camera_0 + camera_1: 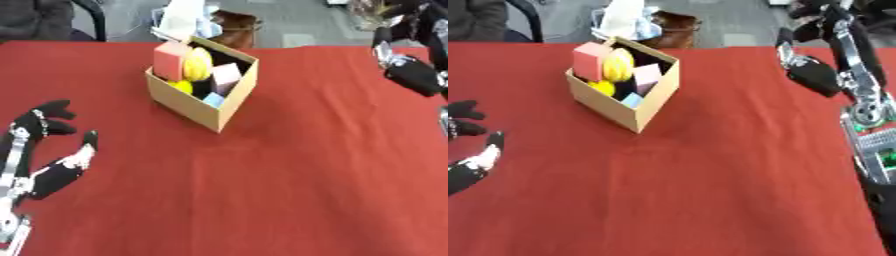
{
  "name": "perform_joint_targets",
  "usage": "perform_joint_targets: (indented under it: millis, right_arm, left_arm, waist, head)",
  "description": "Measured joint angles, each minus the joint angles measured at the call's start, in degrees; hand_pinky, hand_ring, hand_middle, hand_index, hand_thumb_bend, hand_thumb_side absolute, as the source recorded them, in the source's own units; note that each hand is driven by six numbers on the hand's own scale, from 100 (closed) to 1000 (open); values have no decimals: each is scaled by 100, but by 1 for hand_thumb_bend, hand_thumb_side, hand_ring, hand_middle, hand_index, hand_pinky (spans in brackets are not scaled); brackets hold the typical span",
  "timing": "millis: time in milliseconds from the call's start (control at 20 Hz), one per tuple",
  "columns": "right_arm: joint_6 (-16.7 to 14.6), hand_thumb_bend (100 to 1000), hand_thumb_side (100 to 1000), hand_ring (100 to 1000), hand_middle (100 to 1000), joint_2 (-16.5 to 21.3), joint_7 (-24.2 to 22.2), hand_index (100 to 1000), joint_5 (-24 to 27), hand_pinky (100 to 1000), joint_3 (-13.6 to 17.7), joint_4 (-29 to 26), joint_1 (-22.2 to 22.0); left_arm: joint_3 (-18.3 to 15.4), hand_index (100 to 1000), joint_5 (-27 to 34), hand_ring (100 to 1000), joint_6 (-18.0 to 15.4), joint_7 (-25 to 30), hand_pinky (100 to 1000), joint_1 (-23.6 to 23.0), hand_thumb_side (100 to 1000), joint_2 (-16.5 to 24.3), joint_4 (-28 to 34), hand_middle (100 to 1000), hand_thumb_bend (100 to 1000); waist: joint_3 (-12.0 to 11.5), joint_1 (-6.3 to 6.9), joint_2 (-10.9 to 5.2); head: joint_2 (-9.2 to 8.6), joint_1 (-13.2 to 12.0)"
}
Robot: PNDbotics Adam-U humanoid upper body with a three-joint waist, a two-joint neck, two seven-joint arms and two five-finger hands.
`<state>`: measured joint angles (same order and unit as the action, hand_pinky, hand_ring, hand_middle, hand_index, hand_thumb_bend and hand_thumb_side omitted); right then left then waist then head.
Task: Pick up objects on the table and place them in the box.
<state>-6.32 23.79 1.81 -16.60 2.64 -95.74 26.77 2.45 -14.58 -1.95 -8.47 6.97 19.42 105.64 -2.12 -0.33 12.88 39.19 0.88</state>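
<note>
A tan cardboard box stands on the red tablecloth, at the back and left of centre. Inside it are a pink block, a yellow rounded thing, a pale pink block, a small yellow thing and a light blue piece. My left hand is held open above the table at the lower left, fingers up, holding nothing. At the table's right far edge, well right of the box, my right hand is raised with relaxed fingers and holds nothing.
The red cloth covers the whole table. Behind the far edge are a brown bag, a white thing and a dark chair. My right forearm runs down the right edge.
</note>
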Motion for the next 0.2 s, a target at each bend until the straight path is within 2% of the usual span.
perform_joint_targets:
  millis: [200]
  right_arm:
    - [47, 100, 402, 599, 699, -237, 110, 893, 159, 641, 121, -246, -342]
  left_arm:
    - [-2, 816, 223, 589, -175, -185, 681, -112, 225, -106, -3, 624, 335]
  waist:
    - [29, 20, 12]
  head:
    - [-1, -28]
